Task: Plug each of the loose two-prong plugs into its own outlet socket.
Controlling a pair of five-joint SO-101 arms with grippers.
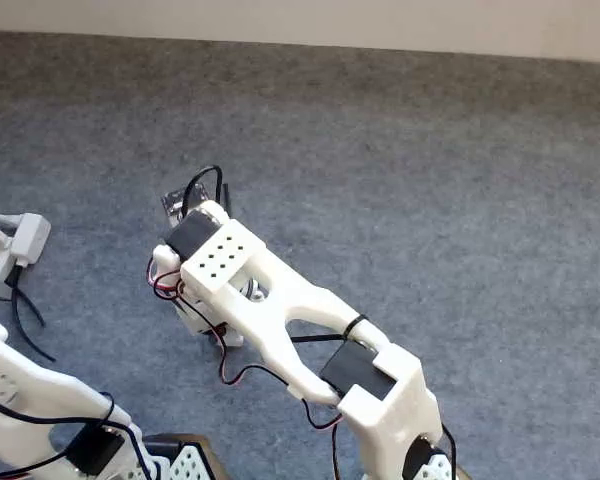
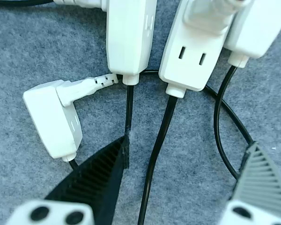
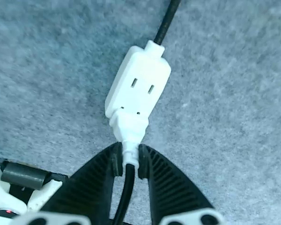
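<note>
The right gripper [image 3: 129, 153] is clamped on the plug [image 3: 129, 131]. Its two black fingers [image 3: 98, 183] pinch the plug's rear end from either side, where the plug's black cord [image 3: 125, 187] leaves it and runs back between them. The plug's front sticks out past the fingertips and overlaps the near end of the socket's upper face. The socket lies flat on the grey carpet [image 3: 234, 93] with two slots facing up, and its own lead [image 3: 166, 23] leaves from the far end. Plug and socket lie in one line, in line with the jaws.

In the high view the right arm [image 1: 280, 300] reaches to mid-carpet, and its wrist covers the plug and socket.

The left gripper [image 2: 189, 143] has its jaws wide apart and holds nothing. Beyond its fingertips lie three white blocks side by side. The first block [image 2: 130, 37] sends a black wire down to the black finger's tip. The slotted block [image 2: 192, 51] sends its wire [image 2: 157, 145] between the jaws. The third block [image 2: 257, 28] sends a wire curving near the grey finger [image 2: 260, 178]. A fourth block [image 2: 54, 119] lies tilted outside the black finger, and I cannot tell whether the ribbed white piece at its end is plugged in.

In the high view the left arm [image 1: 20, 400] sits at the lower left, near the cluster [image 1: 25, 238] at the edge.
</note>
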